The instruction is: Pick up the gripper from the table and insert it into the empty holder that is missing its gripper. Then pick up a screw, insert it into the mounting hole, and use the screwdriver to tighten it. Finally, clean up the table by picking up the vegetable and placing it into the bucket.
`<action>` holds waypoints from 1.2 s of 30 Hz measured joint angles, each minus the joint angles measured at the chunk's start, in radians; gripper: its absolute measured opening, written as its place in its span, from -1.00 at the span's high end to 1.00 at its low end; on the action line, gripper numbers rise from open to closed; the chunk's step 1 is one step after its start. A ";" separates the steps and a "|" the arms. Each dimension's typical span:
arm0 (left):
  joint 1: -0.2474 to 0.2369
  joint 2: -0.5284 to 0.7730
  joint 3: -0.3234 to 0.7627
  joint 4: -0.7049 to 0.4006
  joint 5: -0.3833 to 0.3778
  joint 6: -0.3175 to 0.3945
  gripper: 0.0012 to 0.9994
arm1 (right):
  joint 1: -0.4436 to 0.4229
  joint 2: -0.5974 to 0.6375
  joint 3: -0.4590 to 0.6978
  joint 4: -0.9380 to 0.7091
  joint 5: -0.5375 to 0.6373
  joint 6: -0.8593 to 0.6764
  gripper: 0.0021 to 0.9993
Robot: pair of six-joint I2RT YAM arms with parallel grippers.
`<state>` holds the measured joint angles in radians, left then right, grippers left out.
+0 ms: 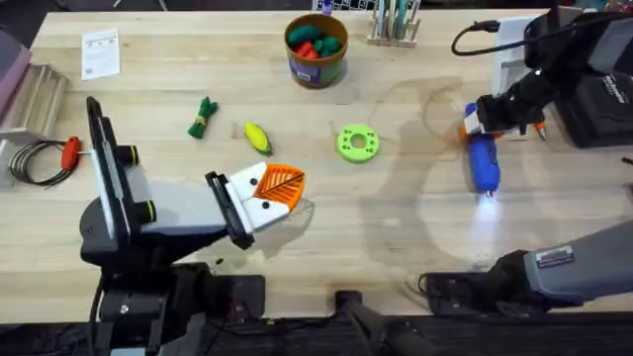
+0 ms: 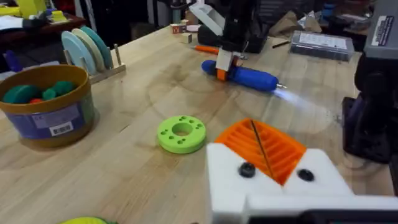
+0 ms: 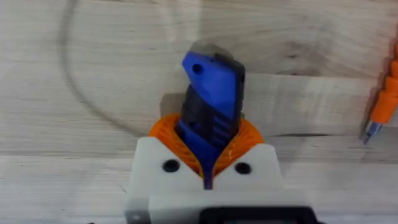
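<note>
While the right claw [image 1: 482, 127] grips the blue screwdriver [image 1: 484, 164] at its rear end, the tool lies flat on the wooden table [image 1: 396, 227] at about three o'clock, its bit toward six o'clock, where a bright patch of light falls on the wood. Seen from the right wrist, the orange ribbed pads [image 3: 166, 134] press against both sides of the chunky blue and dark body [image 3: 210, 99], so this claw is clamped on it. A slim orange-handled tool [image 3: 382, 102] lies just beside.

Left of centre, at about seven o'clock, the left claw [image 1: 275, 190] hangs low over the table with its orange ribbed pads [image 2: 264, 146] pressed together and nothing between them. Its white block mount carries two dark screws. The left arm lies low and stretched toward three o'clock.

A round green disc with holes [image 1: 357, 142] sits between the two claws, touching neither. A yellow toy vegetable [image 1: 257, 136] lies just beyond the left claw, with a green one [image 1: 203, 117] farther toward nine o'clock. The orange-rimmed bucket [image 1: 316, 49] stands at twelve o'clock, holding red and green pieces.
</note>
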<state>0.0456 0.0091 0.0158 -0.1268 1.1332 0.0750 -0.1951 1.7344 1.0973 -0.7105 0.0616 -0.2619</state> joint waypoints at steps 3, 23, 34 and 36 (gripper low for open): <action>0.000 0.000 0.000 0.000 0.000 0.000 0.99 | 0.000 -0.020 0.000 -0.037 -0.008 0.000 0.96; 0.000 0.000 0.000 0.000 0.000 0.000 0.99 | 0.180 -0.456 0.155 0.165 -0.253 0.235 0.96; 0.000 0.000 0.000 0.000 0.000 0.000 0.99 | 0.411 -0.538 0.169 0.706 -0.516 0.425 0.96; 0.000 0.000 0.000 0.000 0.000 0.000 0.99 | 0.434 -0.538 0.169 0.775 -0.550 0.441 0.96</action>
<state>0.0456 0.0092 0.0158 -0.1268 1.1332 0.0750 0.2384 1.1961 1.2667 0.0649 -0.4886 0.1794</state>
